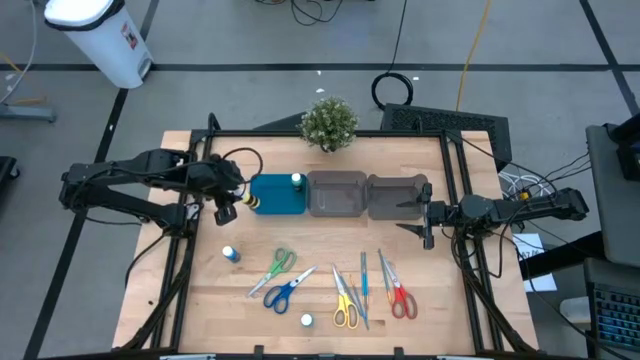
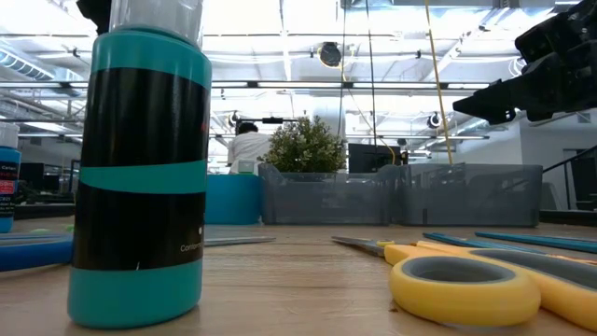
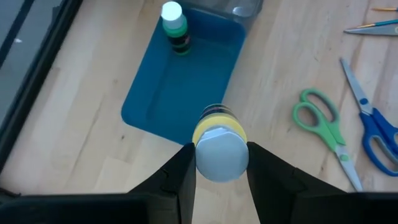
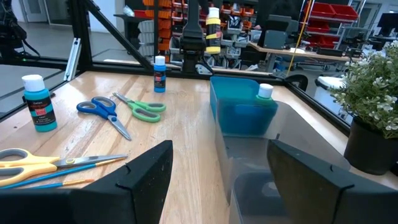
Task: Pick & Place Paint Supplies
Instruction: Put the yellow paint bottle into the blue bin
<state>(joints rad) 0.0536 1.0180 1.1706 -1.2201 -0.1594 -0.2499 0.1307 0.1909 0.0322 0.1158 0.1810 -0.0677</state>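
Yellow bottle (image 3: 219, 140) sits clamped between the fingers of the left gripper (image 1: 226, 208), held in the air at the near-left edge of the teal tray (image 1: 268, 205). A green bottle (image 1: 296, 182) already stands upright inside that tray, in its far corner beside the first grey bin (image 1: 335, 196). The second grey bin (image 1: 385, 200) lies next to it, and the right gripper (image 1: 428, 213) hovers over that bin's right end with its fingers spread and nothing between them.

2 more bottles stand on the bare wood: a blue bottle (image 1: 230, 254) left of the scissors, and a teal bottle (image 1: 306, 320) near the front edge. 4 pairs lie in a row across the front: green scissors (image 1: 278, 266), blue scissors (image 1: 286, 291), yellow scissors (image 1: 343, 303) and red scissors (image 1: 398, 295). A thin blue brush (image 1: 364, 277) lies between the yellow and red pairs. A potted plant (image 1: 329, 122) stands at the table's far edge.
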